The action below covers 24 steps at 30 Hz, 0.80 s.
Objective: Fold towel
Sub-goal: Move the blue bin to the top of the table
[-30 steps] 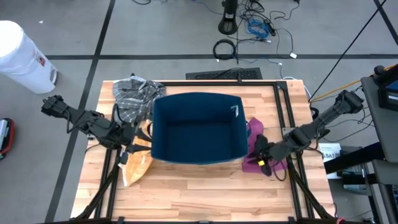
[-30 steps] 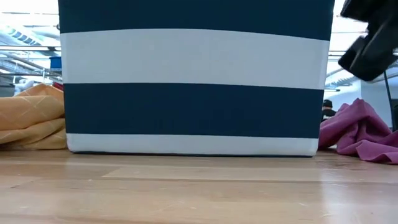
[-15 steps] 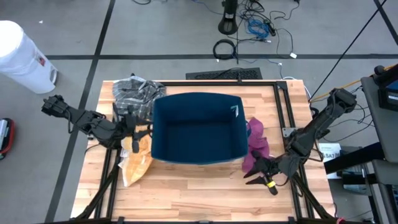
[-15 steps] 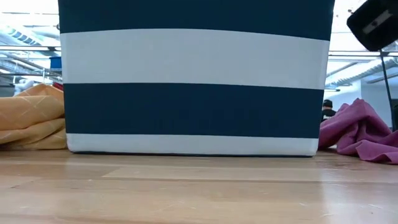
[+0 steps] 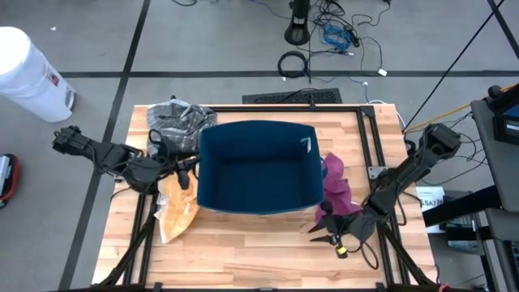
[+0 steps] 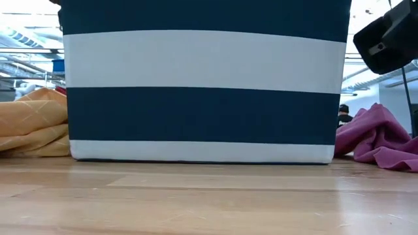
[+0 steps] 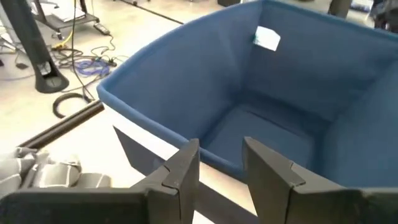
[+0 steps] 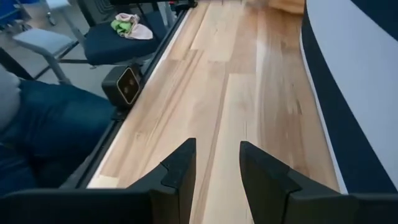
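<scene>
Three towels lie crumpled on the wooden table around a navy bin (image 5: 259, 166) with white stripes (image 6: 202, 91). A grey plaid towel (image 5: 174, 122) is at the far left, an orange towel (image 5: 174, 212) at the bin's left and a magenta towel (image 5: 336, 188) at its right. My left gripper (image 5: 188, 166) hovers open beside the bin's left rim (image 7: 155, 127), pointing into the bin, nothing between its fingers (image 7: 221, 162). My right gripper (image 5: 323, 235) is open just near of the magenta towel. It points along the bare table toward the left edge (image 8: 214, 168).
The bin fills the table's middle and blocks most of the low view. Bare wood (image 5: 251, 251) stretches along the near edge in front of it. Black frame rails (image 5: 377, 154) run along the table's sides. A seated person's leg (image 8: 43, 137) and a small camera (image 8: 127, 84) are beyond the near edge.
My right gripper has left the magenta towel and gone toward the near edge and down, turning to point left along the table. My left gripper has swung from over the orange towel toward the bin and rolled about. No towel has moved.
</scene>
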Available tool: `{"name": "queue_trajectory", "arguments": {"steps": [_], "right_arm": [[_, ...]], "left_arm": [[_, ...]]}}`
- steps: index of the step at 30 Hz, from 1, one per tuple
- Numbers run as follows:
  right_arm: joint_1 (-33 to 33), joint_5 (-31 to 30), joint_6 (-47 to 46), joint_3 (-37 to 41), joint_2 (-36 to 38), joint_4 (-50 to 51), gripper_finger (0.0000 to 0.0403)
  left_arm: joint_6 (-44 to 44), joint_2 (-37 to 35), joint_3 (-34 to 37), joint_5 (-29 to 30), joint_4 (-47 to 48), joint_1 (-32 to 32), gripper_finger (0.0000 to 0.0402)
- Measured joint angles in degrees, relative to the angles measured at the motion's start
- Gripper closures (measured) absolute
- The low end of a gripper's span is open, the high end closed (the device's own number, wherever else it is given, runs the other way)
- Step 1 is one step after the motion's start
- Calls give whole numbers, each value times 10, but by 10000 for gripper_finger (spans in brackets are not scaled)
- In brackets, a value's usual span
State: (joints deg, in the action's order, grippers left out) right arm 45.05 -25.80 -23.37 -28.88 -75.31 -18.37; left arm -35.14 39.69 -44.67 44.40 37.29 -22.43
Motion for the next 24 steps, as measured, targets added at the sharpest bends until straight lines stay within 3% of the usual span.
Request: {"name": "queue_trajectory", "arguments": {"steps": [8,16,21,24], "right_arm": [[-26,-32,85,-1,-86,-118,294],[-50,-147,93,0,-99,-104,294],[-74,-163,95,0,-99,-88,294],[-93,-178,93,0,-98,-63,294]], "left_arm": [[2,18,50,2,-96,24,273],[93,26,69,-7,-162,104,273],[153,50,69,-14,-190,173,273],[193,72,70,-47,-236,213,273]]}}
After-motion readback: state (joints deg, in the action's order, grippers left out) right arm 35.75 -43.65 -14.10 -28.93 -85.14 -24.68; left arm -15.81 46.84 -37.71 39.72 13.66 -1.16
